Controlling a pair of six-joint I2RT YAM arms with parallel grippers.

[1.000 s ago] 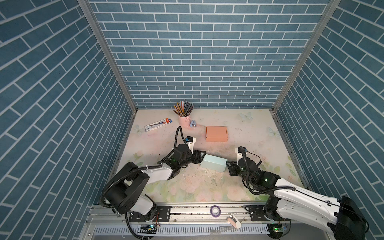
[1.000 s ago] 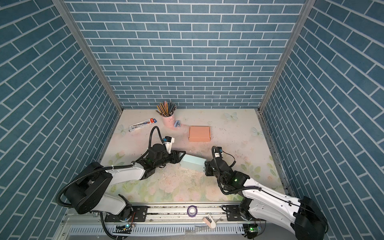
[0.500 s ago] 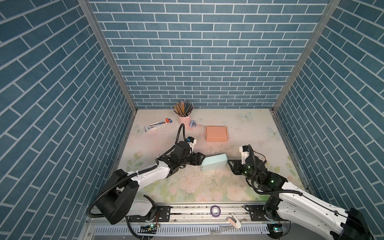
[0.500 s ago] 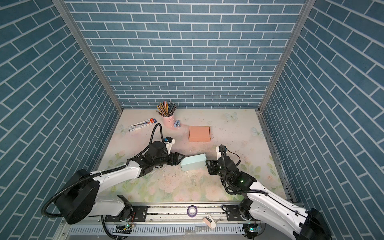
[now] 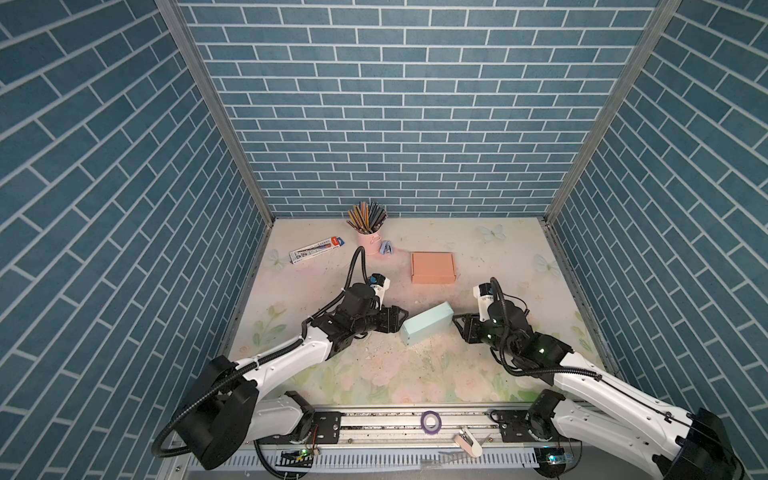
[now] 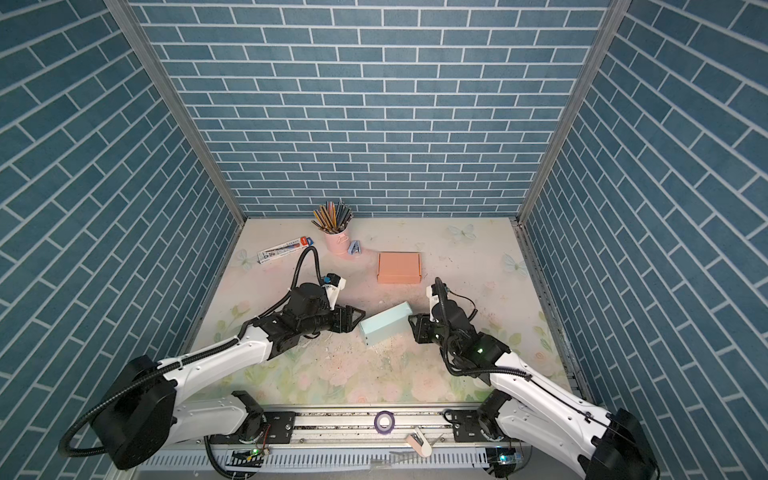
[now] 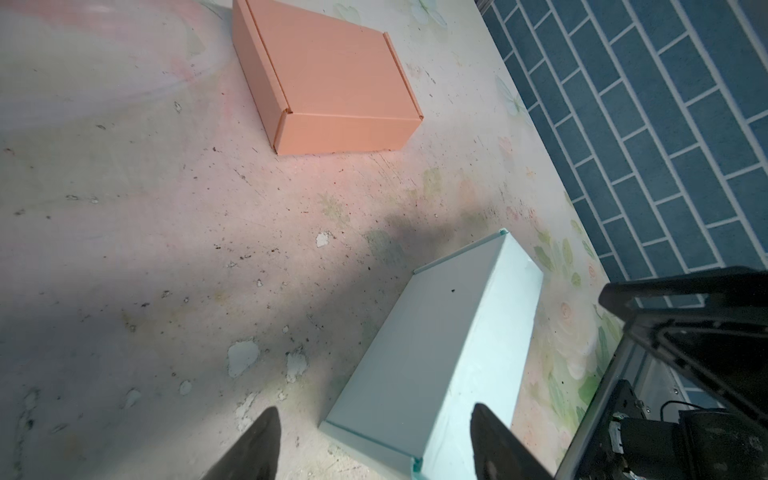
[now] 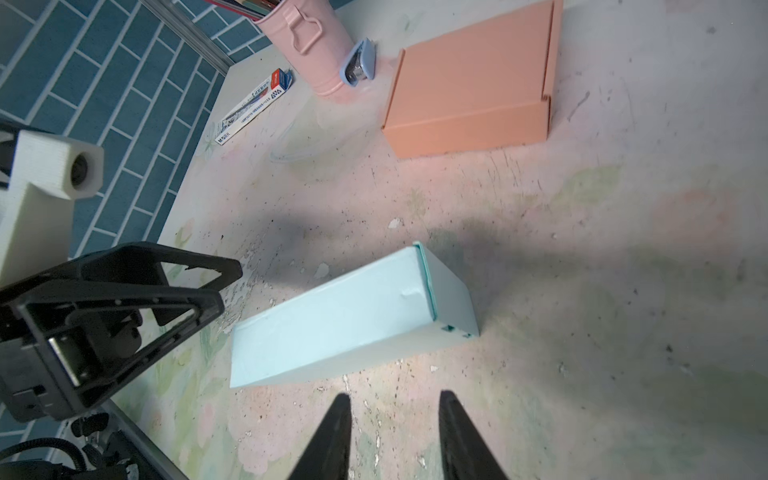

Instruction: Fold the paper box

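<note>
The light blue paper box [image 5: 427, 323] [image 6: 385, 324] lies closed on the table, slanting from near left to far right. My left gripper [image 5: 402, 319] [image 6: 360, 318] is open at the box's near-left end. In the left wrist view the left gripper [image 7: 372, 409] straddles that end of the box [image 7: 436, 353], with one tip over the top face and a gap beside the other. My right gripper [image 5: 457, 322] [image 6: 411, 322] is open and empty just off the box's right end. In the right wrist view the right gripper [image 8: 393, 395] stands short of the box [image 8: 345, 320].
A closed orange box [image 5: 433, 267] sits behind. A pink pencil cup [image 5: 369, 239], a small blue stapler [image 5: 387, 248] and a long white carton [image 5: 317, 250] stand at the back left. Brick walls close in three sides. A purple tape roll [image 5: 430, 419] lies on the front rail.
The blue box has swung round to slant the other way. Both grippers have opened wider, and the right one has risen a little.
</note>
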